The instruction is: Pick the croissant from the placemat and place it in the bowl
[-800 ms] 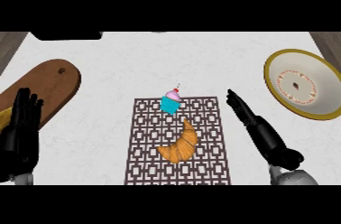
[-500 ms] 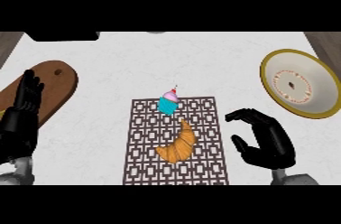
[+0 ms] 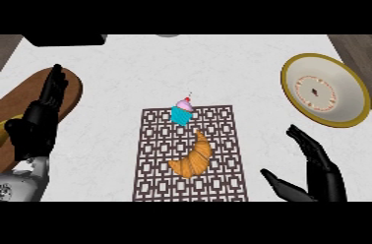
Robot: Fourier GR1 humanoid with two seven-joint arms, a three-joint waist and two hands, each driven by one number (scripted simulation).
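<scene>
Hovering right hand (image 3: 320, 169) spread, holding nothing, beside placemat (image 3: 156, 174); croissant (image 3: 194, 155) untouched.

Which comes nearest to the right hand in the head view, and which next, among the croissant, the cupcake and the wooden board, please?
From the right hand:
1. croissant, on the placemat just to the hand's left.
2. cupcake, at the placemat's far edge, beyond the croissant.
3. wooden board, at the view's far left, under the left hand.
</scene>
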